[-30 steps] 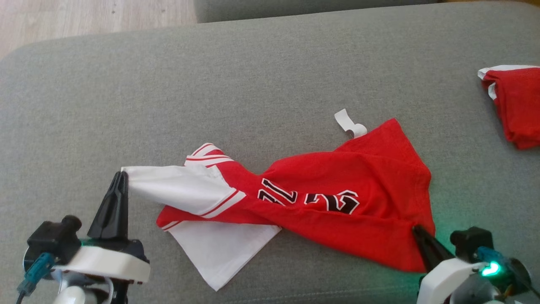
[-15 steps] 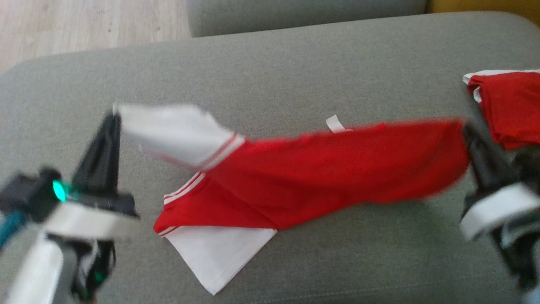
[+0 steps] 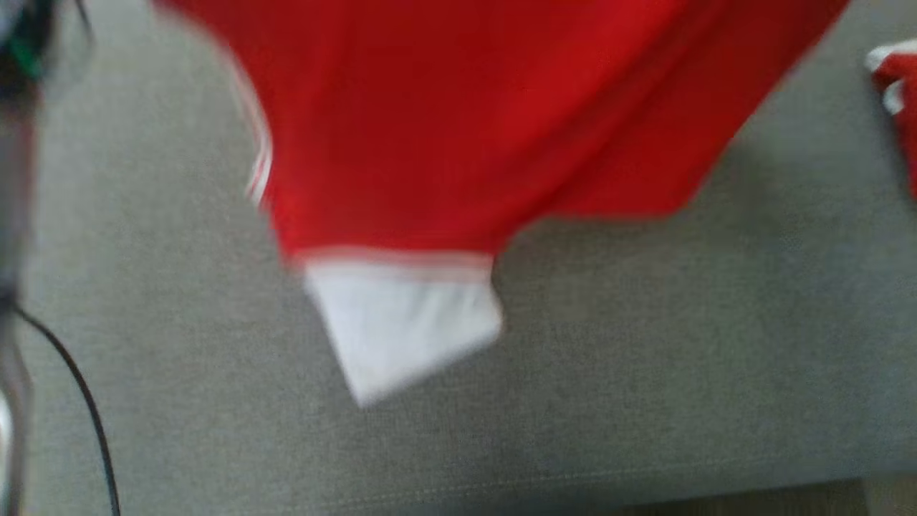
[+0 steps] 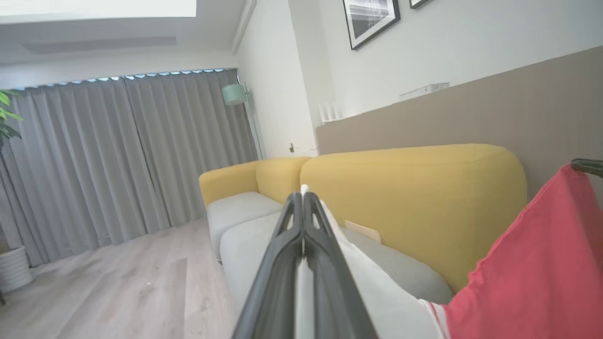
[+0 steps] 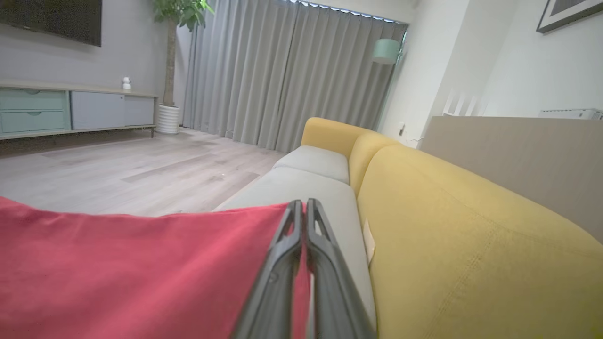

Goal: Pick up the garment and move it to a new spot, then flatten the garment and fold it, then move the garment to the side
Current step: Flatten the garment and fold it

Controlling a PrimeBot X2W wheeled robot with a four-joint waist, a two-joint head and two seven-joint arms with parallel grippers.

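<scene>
Both of our pincers are clenched on cloth. Our left pincer (image 4: 302, 195) has its jaws pressed together on a white edge, and our right pincer (image 5: 303, 203) bites a red edge the same way. We judge that each hold takes only a thin margin of fabric. A quick swing, or the arms pulling apart too hard, could draw an edge out and drop one side.

Below the grips, the red shirt (image 3: 466, 122) hangs in the air between our arms, above the grey sofa seat (image 3: 645, 373). Its white sleeve (image 3: 408, 322) dangles lowest, and the blur keeps us from telling whether it brushes the cushion. If we lower the shirt before it is spread, that sleeve may land first and fold under the body. A dark cable (image 3: 79, 401) loops at our left side and could catch on a low pass. Farther right, a second red garment (image 3: 899, 115) lies at the seat's edge, and setting ours down too far that way would overlap the two.

The shirt is red with white sleeves and thin white stripes (image 3: 258, 165) where the colours meet. It sags as one broad, limp sheet, with slanting folds toward our right. In the left wrist view the white cloth runs from the jaws down to a striped band, then red rises toward the other arm. Beyond it stands the yellow sofa back (image 5: 471, 245).
</scene>
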